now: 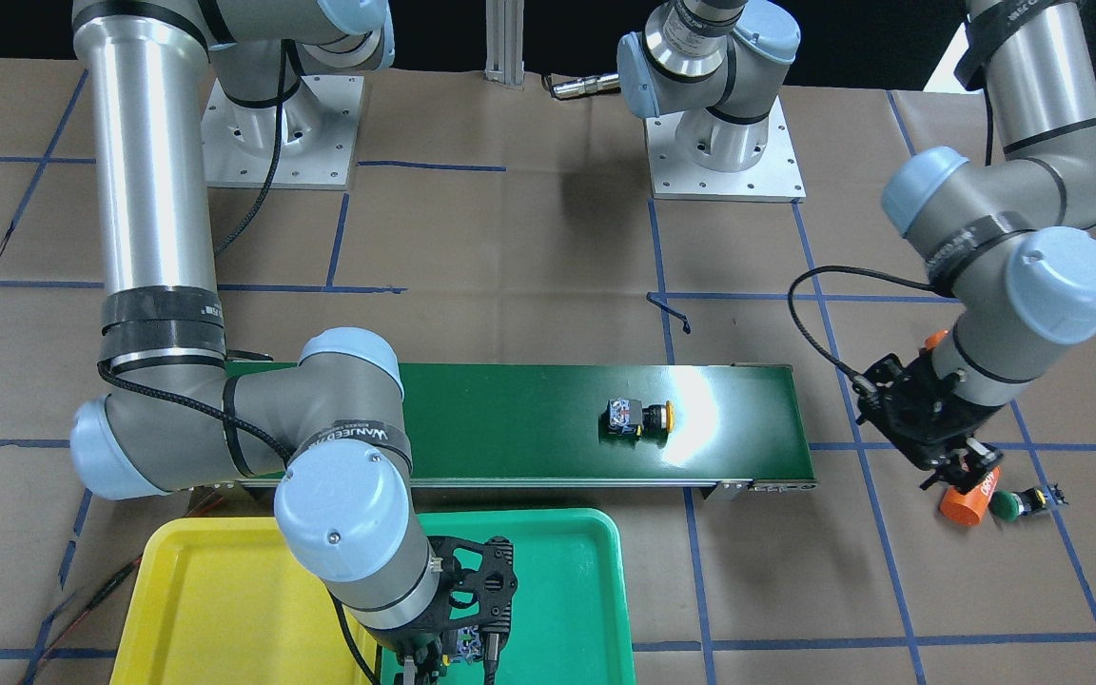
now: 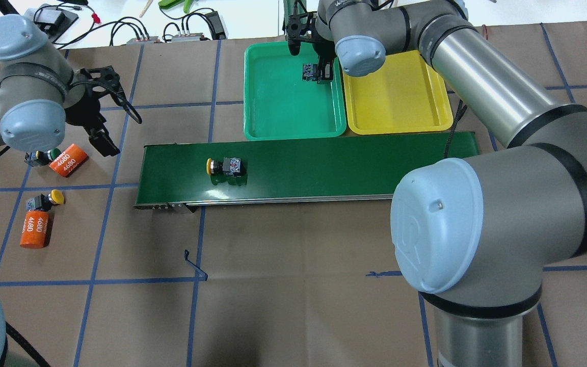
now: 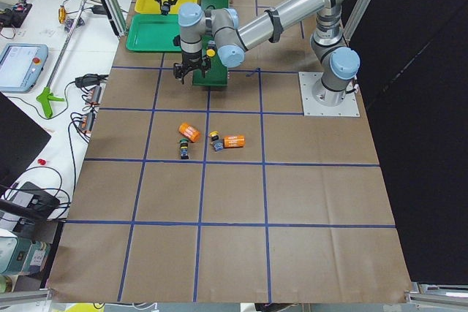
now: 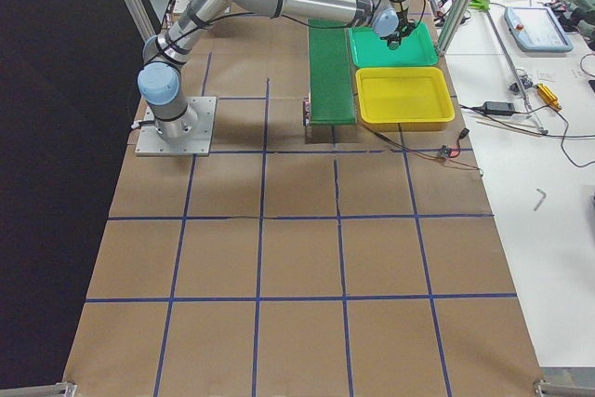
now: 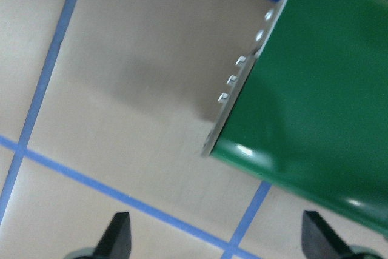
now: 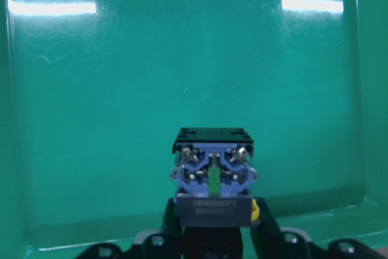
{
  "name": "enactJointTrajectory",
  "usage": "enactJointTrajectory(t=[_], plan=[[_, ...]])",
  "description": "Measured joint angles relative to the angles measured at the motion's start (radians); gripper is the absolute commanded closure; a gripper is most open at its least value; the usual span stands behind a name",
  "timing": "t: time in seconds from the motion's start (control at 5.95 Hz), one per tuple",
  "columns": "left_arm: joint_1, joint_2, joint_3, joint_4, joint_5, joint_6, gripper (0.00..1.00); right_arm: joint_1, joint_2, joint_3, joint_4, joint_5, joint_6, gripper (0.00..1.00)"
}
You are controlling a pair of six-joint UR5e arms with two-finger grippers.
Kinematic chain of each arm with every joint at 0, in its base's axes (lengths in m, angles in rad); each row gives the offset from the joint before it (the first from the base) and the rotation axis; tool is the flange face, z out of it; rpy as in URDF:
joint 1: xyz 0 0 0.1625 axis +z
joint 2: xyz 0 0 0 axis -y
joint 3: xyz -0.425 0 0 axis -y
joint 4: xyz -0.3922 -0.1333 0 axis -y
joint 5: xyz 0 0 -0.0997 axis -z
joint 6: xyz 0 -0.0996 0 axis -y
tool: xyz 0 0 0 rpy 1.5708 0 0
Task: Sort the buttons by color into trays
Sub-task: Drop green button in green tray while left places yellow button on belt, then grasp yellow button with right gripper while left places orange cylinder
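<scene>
My right gripper (image 2: 318,71) is shut on a button (image 6: 212,180) and holds it over the green tray (image 2: 273,102), near the edge beside the yellow tray (image 2: 400,102); the button's cap is hidden. A yellow button (image 2: 224,166) lies on its side on the dark-green conveyor belt (image 2: 324,168). My left gripper (image 2: 101,140) is open and empty, hovering off the belt's end. Left of it, a green button (image 2: 44,156) lies on the table. Another yellow button (image 2: 44,200) lies nearer the robot.
Two orange cylinders marked 4680 lie by the loose buttons, one (image 2: 68,160) touching the green button, one (image 2: 34,229) below the yellow button. The belt's end (image 5: 315,89) fills the right of the left wrist view. Cables and tools lie beyond the table's far edge.
</scene>
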Motion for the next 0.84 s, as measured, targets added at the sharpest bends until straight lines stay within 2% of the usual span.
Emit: enactJointTrajectory(t=[0.34, 0.67, 0.84], plan=[[0.142, -0.058, 0.039, 0.016, -0.004, -0.049, 0.01, 0.006, -0.013, -0.002, 0.045, -0.004, 0.008, 0.0], [0.172, -0.152, 0.105, 0.027, -0.006, -0.081, 0.01, -0.013, -0.129, 0.024, 0.235, -0.043, -0.021, 0.0], [0.175, -0.192, 0.115, 0.029, -0.009, -0.08, 0.06, -0.036, -0.231, 0.084, 0.35, -0.05, -0.07, 0.0]])
